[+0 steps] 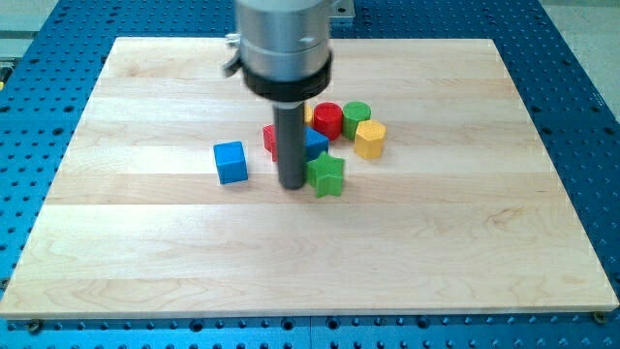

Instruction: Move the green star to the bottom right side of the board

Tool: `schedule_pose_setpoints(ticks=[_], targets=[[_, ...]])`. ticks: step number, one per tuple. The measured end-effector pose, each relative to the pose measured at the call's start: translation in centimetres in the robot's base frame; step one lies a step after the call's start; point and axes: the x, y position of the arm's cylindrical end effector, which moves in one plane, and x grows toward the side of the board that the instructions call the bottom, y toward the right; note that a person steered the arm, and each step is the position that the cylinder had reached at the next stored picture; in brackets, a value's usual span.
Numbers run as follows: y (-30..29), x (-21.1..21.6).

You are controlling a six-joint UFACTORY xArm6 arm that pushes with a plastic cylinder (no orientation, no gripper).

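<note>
The near half of the wooden board carries no blocks, and the bottom right side, the destination, lies well apart from the cluster, toward the view's lower right.

Nearest item: the green star, flat on the board near its centre, slightly to the view's right of the middle. My tip stands on the surface just beside the star's left edge; contact appears to be made or very nearly made, but I cannot tell which. The tool is a bare rod: it has no jaws, holds nothing, and can only press sideways.

Step in hand, as judged: begin the push toward the lower right. The tip now sits level with the star's left side. Shifting it a little toward the view's top before driving would put the push line through the star's centre toward the corner. An off-centre push would likely spin the star off the rod.

Orientation: the star is roughly symmetrical, with no clear long axis. One point seems to face the view's top, but this is hard to confirm.

Further back: a blue cube to the left, well apart. Behind the rod, a red block and a blue block, both partly hidden. Beyond these, a yellow block, a red cylinder and a green cylinder.
</note>
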Motion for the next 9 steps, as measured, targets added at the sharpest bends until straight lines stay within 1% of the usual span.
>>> schedule_pose_setpoints(ticks=[1, 2, 3, 4, 5, 6, 7, 8, 9], targets=[[6.5, -0.7], [12.3, 4.6], [6.8, 1.3], [7.1, 6.6], [14.5, 7.3], [14.0, 8.1], [11.0, 10.4], [13.0, 9.8], [15.4, 10.2]])
